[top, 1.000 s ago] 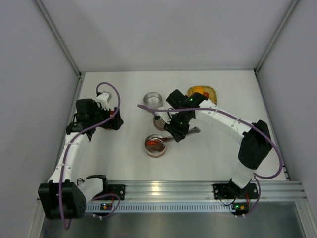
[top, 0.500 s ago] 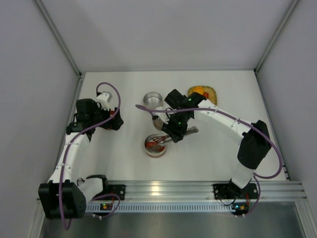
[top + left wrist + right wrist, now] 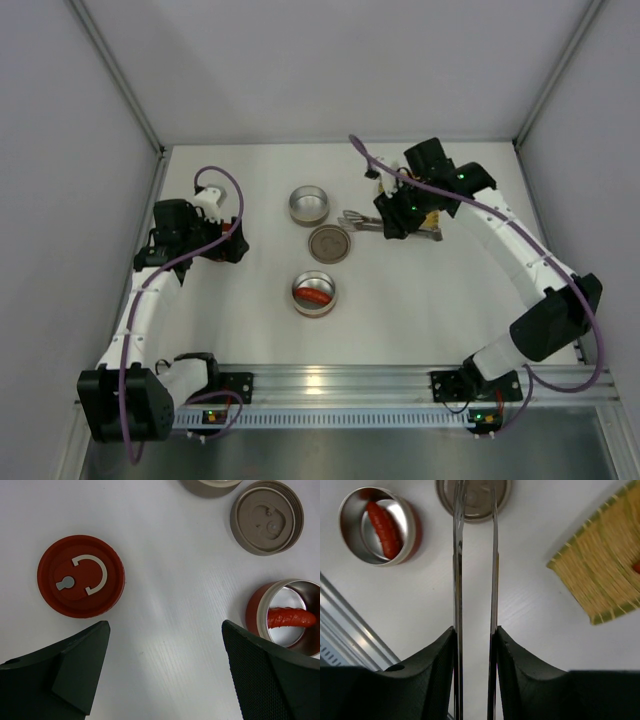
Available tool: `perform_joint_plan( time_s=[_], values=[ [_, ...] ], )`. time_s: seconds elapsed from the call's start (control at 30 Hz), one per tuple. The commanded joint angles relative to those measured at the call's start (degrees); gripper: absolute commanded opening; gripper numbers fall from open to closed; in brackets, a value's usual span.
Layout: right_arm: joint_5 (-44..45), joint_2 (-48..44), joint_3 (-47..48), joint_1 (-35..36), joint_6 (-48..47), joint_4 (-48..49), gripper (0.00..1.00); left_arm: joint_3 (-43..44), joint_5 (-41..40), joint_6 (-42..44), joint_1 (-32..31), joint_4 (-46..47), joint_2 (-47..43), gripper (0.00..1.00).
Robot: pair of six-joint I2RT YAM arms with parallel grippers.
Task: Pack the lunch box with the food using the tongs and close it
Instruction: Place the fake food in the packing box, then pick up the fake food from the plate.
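My right gripper (image 3: 393, 221) is shut on the slim silver tongs (image 3: 362, 221), whose tips point left above the table. In the right wrist view the tongs' two arms (image 3: 458, 555) run straight up between my fingers (image 3: 440, 670), slightly apart, with nothing seen between them. The lunch box's red-walled steel tin (image 3: 315, 306) holds one red sausage (image 3: 314, 295), also seen as the sausage (image 3: 382, 522) from the right wrist. Another red piece (image 3: 637, 568) shows at the edge of the woven tray (image 3: 600, 565). My left gripper (image 3: 165, 630) hangs open over bare table beside the red lid (image 3: 80, 575).
A second steel tin (image 3: 308, 205) stands at the back. A grey-brown lid (image 3: 330, 243) lies between the two tins. The right arm covers most of the woven tray (image 3: 431, 217). White walls close in the table on three sides.
The right arm has swung from over the red-walled tin up and to the right, carrying the tongs toward the tray. A sausage now lies in that tin. The left arm has stayed still.
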Motion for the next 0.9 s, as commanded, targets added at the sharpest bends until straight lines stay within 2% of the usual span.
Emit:
perform_joint_plan(
  time_s=[0.0, 0.13, 0.3, 0.6, 0.87],
  values=[
    [6.17, -4.48, -2.23, -5.22, 5.02, 6.62, 0.35, 2.40, 0.20, -0.34, 0.31, 1.09, -0.50, 0.98],
    [14.64, -5.37, -4.95, -11.19, 9.24, 11.45, 0.35, 2.32, 0.46, -0.86, 0.22, 1.44, 0.12, 0.98],
    [23.70, -4.49, -7.59, -13.32, 8.46, 16.37, 0.38, 2.23, 0.38, -0.87, 0.22, 1.45, 0.12, 0.98],
    [28.10, 0.08, -9.35, -15.78, 5.82, 20.59, 0.41, 1.61, -0.68, -0.16, 0.31, 1.35, -0.15, 0.98],
    [27.93, 2.54, -9.18, -17.27, 5.03, 22.45, 0.43, 1.61, -0.24, -0.25, 0.31, 1.88, 0.47, 0.98]
  ],
)
